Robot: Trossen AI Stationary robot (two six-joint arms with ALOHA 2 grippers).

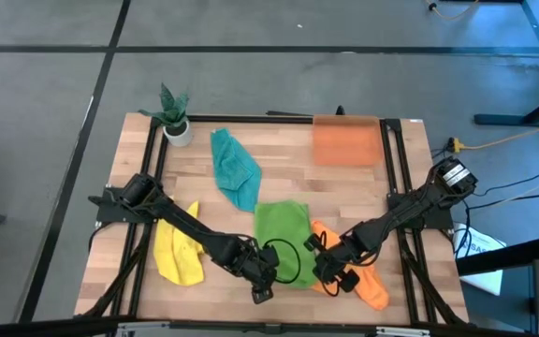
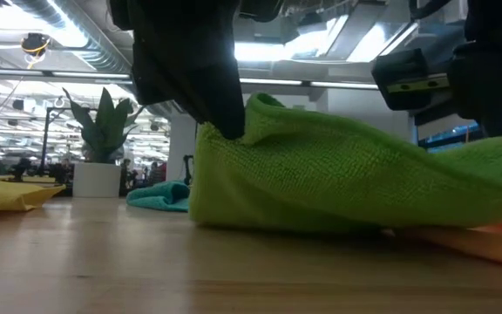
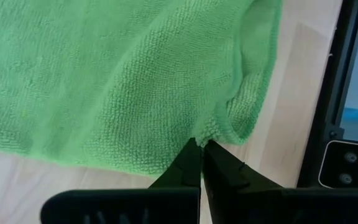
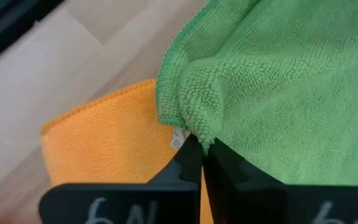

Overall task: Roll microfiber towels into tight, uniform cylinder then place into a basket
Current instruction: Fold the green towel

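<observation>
Ref = green towel (image 1: 282, 234), mid-front of the table (image 1: 344, 187); lies mostly flat, front edge lifted at both near corners.

L gripper (image 3: 201, 149) at the green towel's front-left corner; fingers pinched tight together w/ the corner hem caught between the tips; in the low view the cloth peaks up under the dark fingers (image 2: 220, 105), rest of it sagging to the wood.

R gripper (image 4: 202, 152) at the green towel's front-right corner; fingers closed down narrow on the folded corner, white tag just beside the tips; the grip looks to be on green only, can't tell if the orange is pinched too.

Orange towel (image 1: 368, 281) directly right of the green one, partly tucked under its right edge; shows under the green corner in the R wrist view (image 4: 104, 143).

Yellow towel (image 1: 178, 251) left of the green towel, well apart, crumpled lengthwise, L arm crossing over it.

Teal towel (image 1: 234, 168) behind-left of the green towel, near its back-left corner, bunched, not rolled.

Basket (image 1: 345, 140) behind-right of the green towel, at the table's back edge; nothing seen in it.

Potted plant (image 1: 174, 117) far behind-left of the green towel, at the back-left table corner.

No towel rolled yet.
</observation>
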